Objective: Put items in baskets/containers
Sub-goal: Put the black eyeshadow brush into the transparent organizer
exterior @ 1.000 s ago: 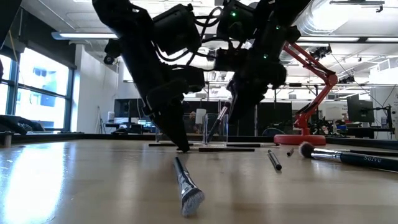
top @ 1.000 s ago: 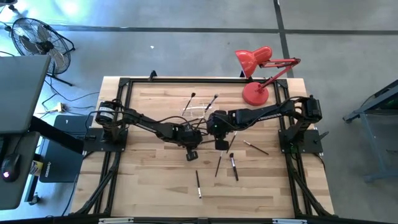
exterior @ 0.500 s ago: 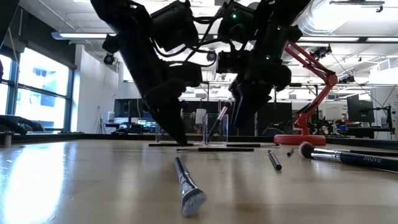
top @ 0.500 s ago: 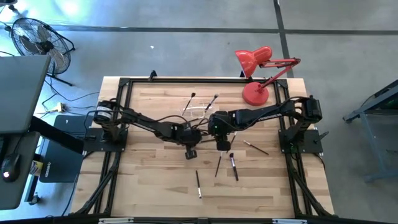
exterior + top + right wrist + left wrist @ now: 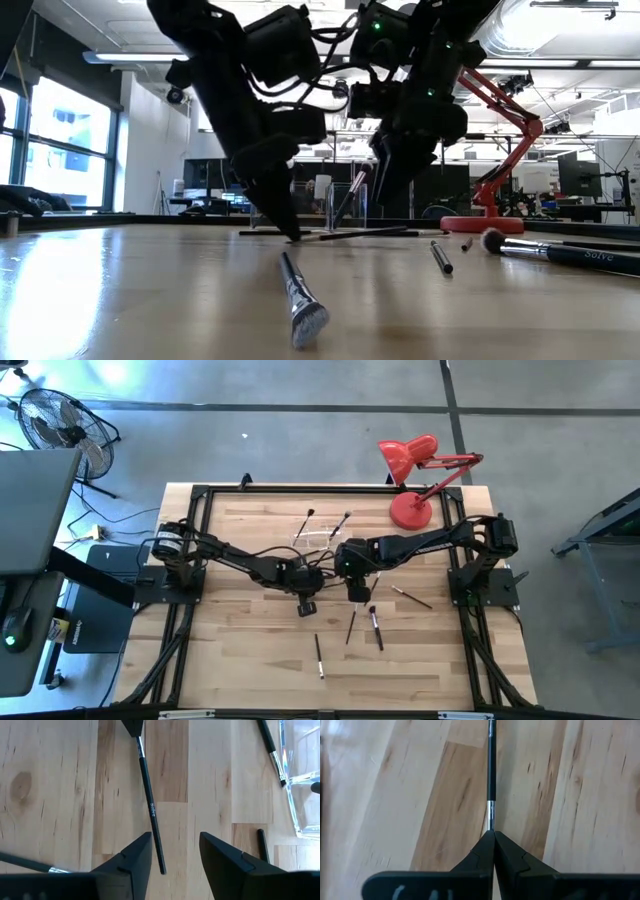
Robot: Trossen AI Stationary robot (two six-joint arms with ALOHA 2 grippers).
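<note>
Counter [image 5: 250,660]: pale wooden planks, both arms meeting near its middle.
Red lamp [image 5: 412,510]: stands at the far right corner of the counter.
Left pincer [image 5: 493,836]: fingers pressed together on the silvery end of a thin dark brush [image 5: 491,765] held tilted off the counter.
Right pincer [image 5: 175,852]: fingers spread wide, holding nothing, at the free end of the brush the left pincer holds.
Clear holder [image 5: 345,208]: mid-counter behind the arms, two brushes leaning in it.
Other brushes [image 5: 376,628]: scattered nearer the front edge.
</note>
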